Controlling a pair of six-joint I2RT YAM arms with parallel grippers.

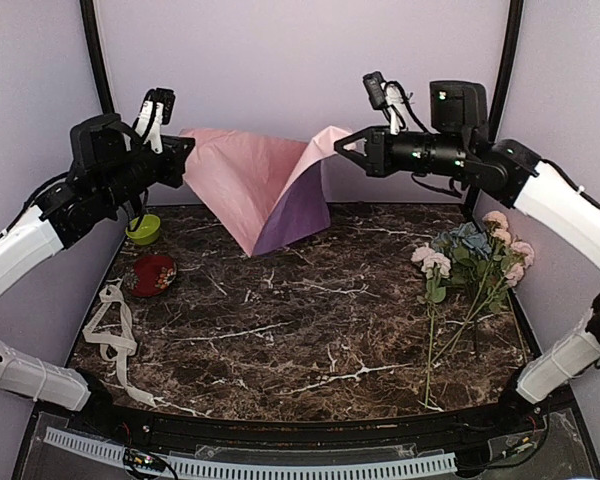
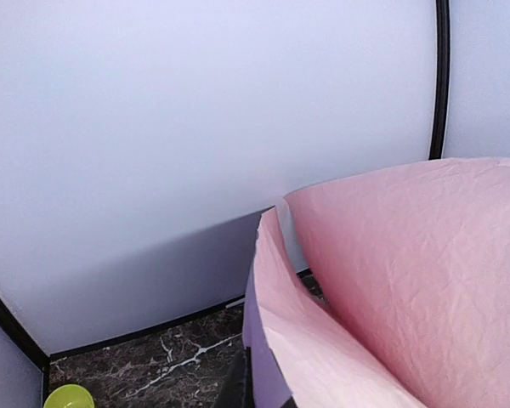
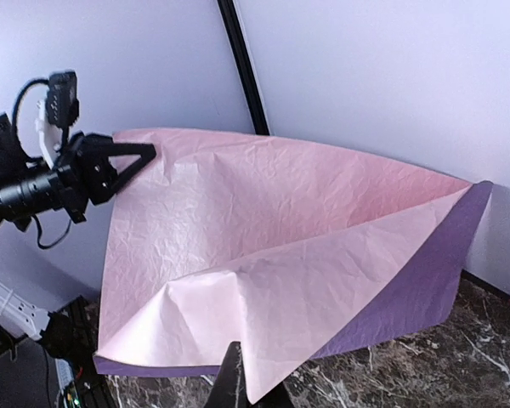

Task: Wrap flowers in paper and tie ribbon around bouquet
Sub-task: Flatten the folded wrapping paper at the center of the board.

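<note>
Paper [image 1: 255,190] is held aloft, pinched at its top corners by the closed left gripper [image 1: 187,157] and right gripper [image 1: 341,147] — next, it is judged, it must be laid flat beside the flowers [image 1: 475,255].

Both arms are raised high toward the far side, forearms reaching inward at each other. The left arm [image 1: 40,225] comes up from the near left, elbow pushed out to the left. Its wrist is level and the left gripper [image 1: 185,150] points right, jaws closed on one top corner of the paper [image 1: 250,190]. The right arm [image 1: 555,200] mirrors it from the near right. The right gripper [image 1: 345,147] points left, jaws pinched on the opposite corner. The grippers sit well apart at about equal height.
</note>
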